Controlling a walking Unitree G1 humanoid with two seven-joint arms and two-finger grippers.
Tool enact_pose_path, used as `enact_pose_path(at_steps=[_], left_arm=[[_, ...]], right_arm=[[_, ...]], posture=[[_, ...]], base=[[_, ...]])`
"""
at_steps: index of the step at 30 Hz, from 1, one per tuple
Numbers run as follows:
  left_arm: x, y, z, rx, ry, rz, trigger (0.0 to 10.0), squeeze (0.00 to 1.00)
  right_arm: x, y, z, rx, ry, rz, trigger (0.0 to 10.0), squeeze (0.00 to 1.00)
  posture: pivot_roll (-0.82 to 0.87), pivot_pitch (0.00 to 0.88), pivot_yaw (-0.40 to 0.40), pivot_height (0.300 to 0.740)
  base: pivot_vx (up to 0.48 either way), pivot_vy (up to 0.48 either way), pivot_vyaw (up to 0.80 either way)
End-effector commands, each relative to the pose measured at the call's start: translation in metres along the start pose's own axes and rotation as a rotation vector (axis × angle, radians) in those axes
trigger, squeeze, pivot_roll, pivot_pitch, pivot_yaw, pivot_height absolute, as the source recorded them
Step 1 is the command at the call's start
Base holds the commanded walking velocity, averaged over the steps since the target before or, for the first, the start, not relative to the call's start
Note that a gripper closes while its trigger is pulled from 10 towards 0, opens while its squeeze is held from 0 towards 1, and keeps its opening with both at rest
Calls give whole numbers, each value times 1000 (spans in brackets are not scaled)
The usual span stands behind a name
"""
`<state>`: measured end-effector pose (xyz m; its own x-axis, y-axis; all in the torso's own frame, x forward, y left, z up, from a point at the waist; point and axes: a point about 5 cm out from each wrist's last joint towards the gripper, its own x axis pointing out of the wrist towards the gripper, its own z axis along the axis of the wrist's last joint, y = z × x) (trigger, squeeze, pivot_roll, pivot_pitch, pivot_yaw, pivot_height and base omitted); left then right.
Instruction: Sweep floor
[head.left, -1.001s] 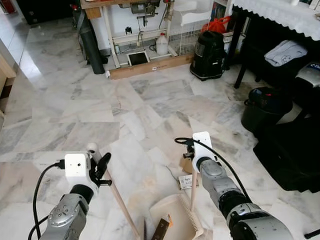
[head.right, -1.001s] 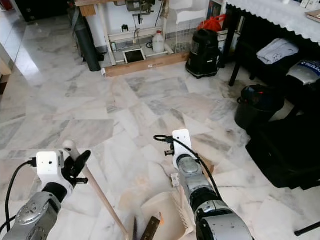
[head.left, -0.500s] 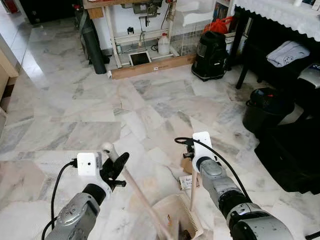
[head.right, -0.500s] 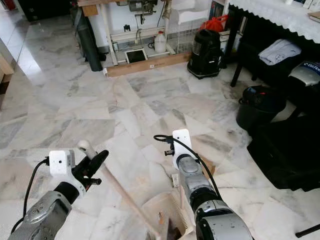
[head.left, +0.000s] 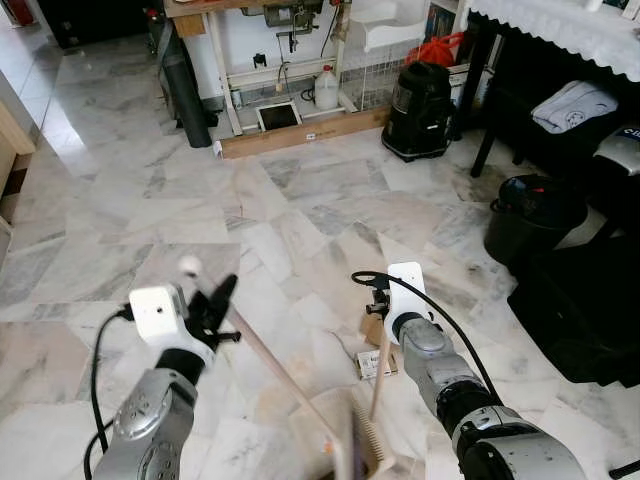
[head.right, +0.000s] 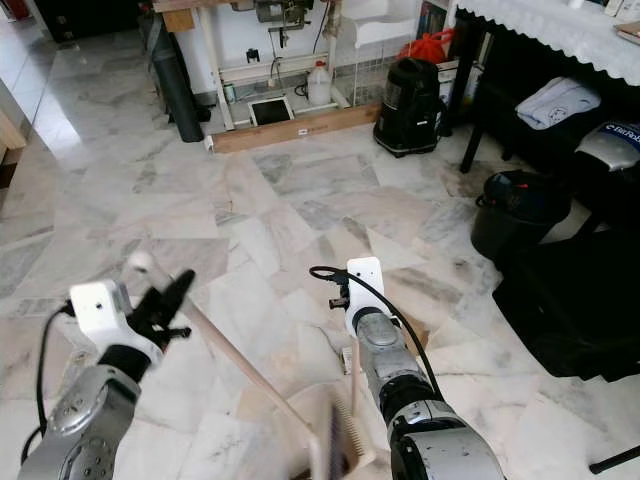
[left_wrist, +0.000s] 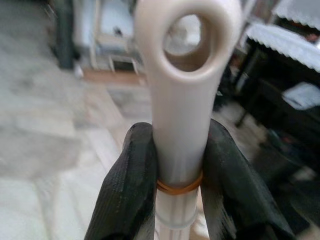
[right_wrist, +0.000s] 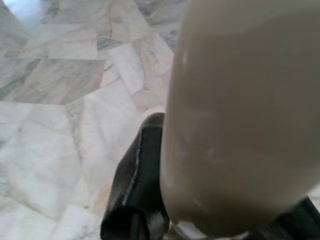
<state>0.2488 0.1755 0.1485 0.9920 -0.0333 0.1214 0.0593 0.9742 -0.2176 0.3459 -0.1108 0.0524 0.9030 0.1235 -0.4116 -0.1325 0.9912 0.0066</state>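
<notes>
The left hand (left_wrist: 175, 185) pinches the cream broom handle (left_wrist: 180, 125) just below its hanging-hole end, one black finger (left_wrist: 132, 190) pressed on each side beside an orange rubber band. From there, the broom handle runs slanting down toward the dustpan (head.left: 365, 440), and the broom head is blurred where it meets the dustpan's mouth.

The right hand (head.left: 378, 310) grips the top of the dustpan's upright handle (head.left: 378, 365); in the right wrist view a black finger (right_wrist: 137, 175) lies against the pale handle, the other side mostly hidden, so the hand is closed on it. The dustpan stands on the marble floor (head.left: 130, 220), tilted, with its comb edge on the side toward the right arm. A small paper scrap (head.left: 370, 364) and a brown piece lie on the floor just behind the dustpan's handle.

Well beyond the dustpan, a black vacuum cleaner (head.left: 418, 110) stands beside a wooden plank (head.left: 300, 132) and a white jug (head.left: 325, 90). A black bin (head.left: 530, 215) sits to the dustpan's right, farther off.
</notes>
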Motion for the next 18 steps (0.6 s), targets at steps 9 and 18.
enact_pose_path(at_steps=[9, 18], left_arm=[[-12, 29, 19, 313, -169, 279, 10000, 0], [-24, 44, 36, 537, -258, 404, 10000, 0]], right_arm=[[1, 12, 32, 136, -191, 69, 10000, 0], [0, 10, 41, 162, -248, 78, 10000, 0]], posture=[[-158, 67, 67, 740], [-148, 57, 63, 740]], base=[[0, 0, 0], [0, 0, 0]])
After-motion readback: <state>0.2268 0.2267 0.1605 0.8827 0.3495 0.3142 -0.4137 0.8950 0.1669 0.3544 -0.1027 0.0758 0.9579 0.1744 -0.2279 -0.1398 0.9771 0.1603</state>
